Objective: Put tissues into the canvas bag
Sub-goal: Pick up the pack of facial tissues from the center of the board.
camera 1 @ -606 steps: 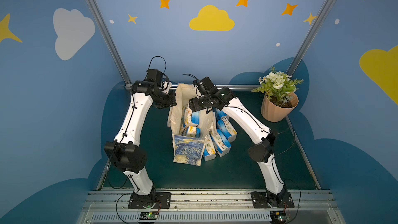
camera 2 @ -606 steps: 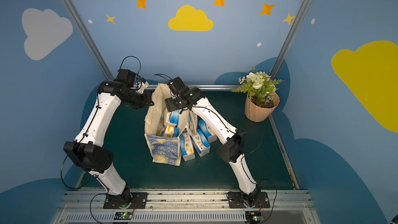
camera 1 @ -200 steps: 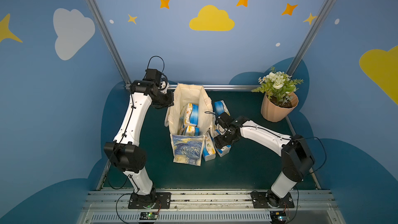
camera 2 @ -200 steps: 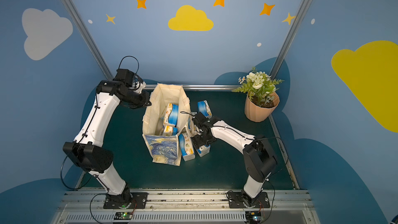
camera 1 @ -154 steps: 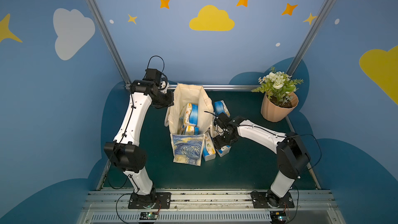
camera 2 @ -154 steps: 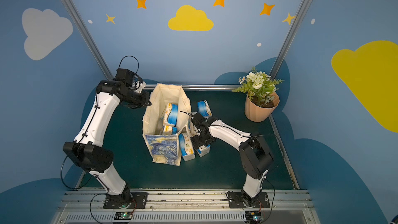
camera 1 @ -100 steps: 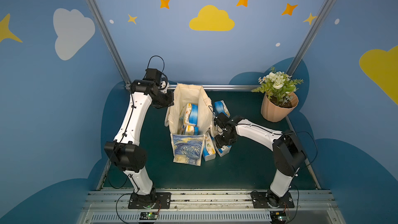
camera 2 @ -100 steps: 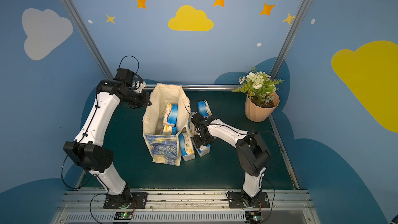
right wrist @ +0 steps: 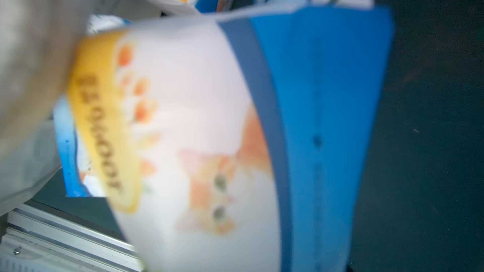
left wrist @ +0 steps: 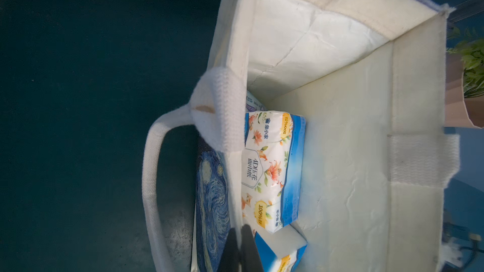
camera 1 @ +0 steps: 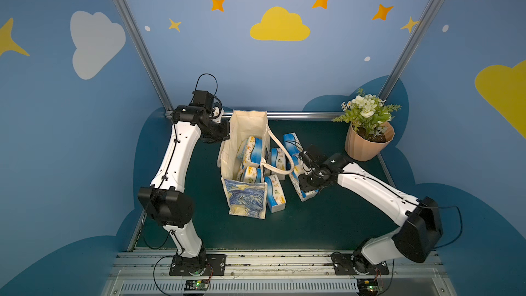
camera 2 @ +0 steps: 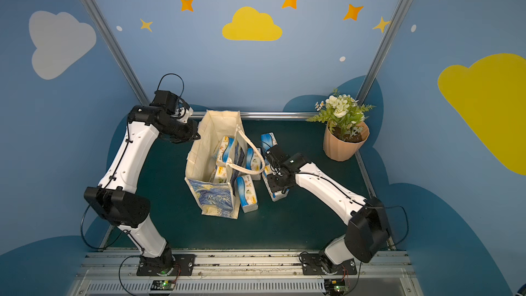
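Cream canvas bag (left wrist: 340, 153) tight in left pincer (left wrist: 239, 231); right pincer (camera 1: 307, 185) at tissue pack (right wrist: 209, 126), gap unclear.

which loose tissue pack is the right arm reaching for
The pack half hidden beneath the right arm's jaws, on the outer side of the group. The other loose packs lie untouched beside the canvas bag.

Both top views looked down from high out front, sharing the whole worktop (camera 1: 327, 223). Left wrist cam peered close into the canvas bag (left wrist: 340, 153); right wrist cam sat right against a tissue pack (right wrist: 196, 126).
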You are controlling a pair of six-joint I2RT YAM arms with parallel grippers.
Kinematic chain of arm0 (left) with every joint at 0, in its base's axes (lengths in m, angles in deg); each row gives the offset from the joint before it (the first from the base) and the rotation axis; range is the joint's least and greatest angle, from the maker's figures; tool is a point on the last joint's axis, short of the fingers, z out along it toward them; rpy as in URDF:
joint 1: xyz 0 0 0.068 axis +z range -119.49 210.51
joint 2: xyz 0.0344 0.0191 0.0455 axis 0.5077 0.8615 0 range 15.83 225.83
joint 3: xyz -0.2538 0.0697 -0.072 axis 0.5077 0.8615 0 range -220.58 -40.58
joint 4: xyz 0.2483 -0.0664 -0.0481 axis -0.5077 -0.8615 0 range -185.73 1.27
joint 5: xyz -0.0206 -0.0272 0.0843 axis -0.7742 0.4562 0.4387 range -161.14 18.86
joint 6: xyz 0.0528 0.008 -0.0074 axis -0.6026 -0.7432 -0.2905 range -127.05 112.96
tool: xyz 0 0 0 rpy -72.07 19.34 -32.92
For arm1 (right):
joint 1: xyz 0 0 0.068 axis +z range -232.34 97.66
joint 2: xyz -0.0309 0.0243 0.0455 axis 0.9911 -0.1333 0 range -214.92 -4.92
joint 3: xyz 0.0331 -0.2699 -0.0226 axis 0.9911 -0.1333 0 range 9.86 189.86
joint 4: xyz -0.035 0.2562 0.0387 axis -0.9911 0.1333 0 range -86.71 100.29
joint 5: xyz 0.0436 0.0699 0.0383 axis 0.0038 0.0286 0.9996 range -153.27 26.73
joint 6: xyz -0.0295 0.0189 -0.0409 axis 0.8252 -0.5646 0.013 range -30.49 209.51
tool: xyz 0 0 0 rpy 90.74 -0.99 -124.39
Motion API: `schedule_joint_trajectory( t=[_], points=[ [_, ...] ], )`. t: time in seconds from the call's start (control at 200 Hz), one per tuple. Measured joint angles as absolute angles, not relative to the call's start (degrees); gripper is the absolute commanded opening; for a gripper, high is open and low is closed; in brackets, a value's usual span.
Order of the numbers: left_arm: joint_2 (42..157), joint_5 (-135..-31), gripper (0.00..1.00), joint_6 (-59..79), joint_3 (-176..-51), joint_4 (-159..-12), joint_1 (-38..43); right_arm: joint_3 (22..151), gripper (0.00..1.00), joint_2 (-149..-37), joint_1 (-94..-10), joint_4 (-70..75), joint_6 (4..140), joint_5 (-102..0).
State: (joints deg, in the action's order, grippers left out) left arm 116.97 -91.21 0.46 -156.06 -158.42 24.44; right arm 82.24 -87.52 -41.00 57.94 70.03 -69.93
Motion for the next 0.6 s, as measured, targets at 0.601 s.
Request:
schedule_joint_trajectory(
  t=[0.601],
  points=[
    [116.97,-88.68,0.04,0.42,-156.06,-158.57,23.20,95.44,0.46,-72.81,-43.55,60.56,69.39,-101.18]
  ],
)
